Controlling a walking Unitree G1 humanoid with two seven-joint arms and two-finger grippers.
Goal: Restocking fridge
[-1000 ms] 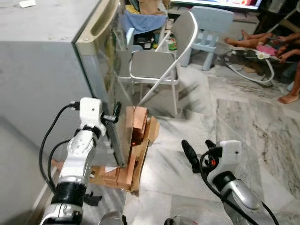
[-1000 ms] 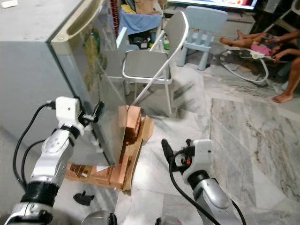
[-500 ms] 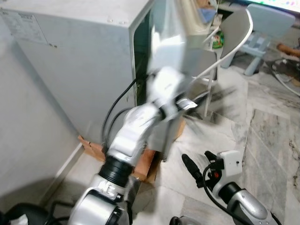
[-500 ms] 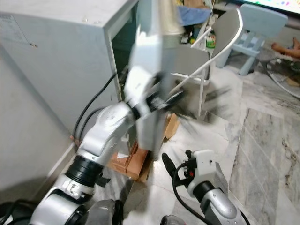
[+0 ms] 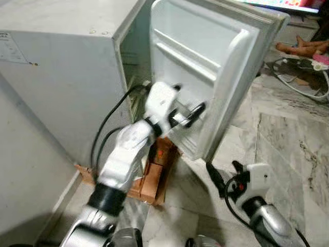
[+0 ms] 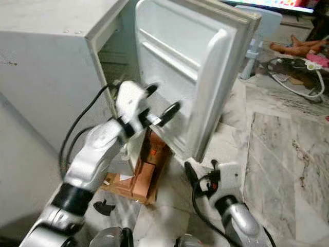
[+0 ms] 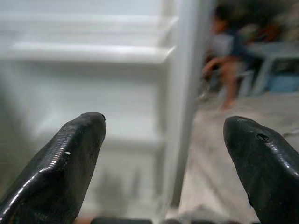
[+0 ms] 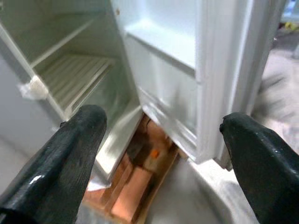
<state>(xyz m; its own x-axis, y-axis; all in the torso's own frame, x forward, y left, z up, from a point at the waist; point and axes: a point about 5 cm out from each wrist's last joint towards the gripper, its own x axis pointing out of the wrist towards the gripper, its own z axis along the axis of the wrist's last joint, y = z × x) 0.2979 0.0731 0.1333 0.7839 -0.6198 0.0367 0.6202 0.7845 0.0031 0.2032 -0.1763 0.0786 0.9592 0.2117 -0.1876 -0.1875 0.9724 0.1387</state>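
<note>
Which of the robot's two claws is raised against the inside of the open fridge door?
The left claw: raised at the fridge door; the right claw hangs low over the floor.

Wooden blocks (image 5: 157, 172) on marble floor (image 5: 288, 139)

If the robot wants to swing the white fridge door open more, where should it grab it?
Probably the door's free outer edge, the tall rounded side farthest from the hinge. On the white fridge door that edge stands upright and bare, thin enough for two fingers to straddle. The open left gripper sits beside the inner panel, so it could come from the inside face.
</note>
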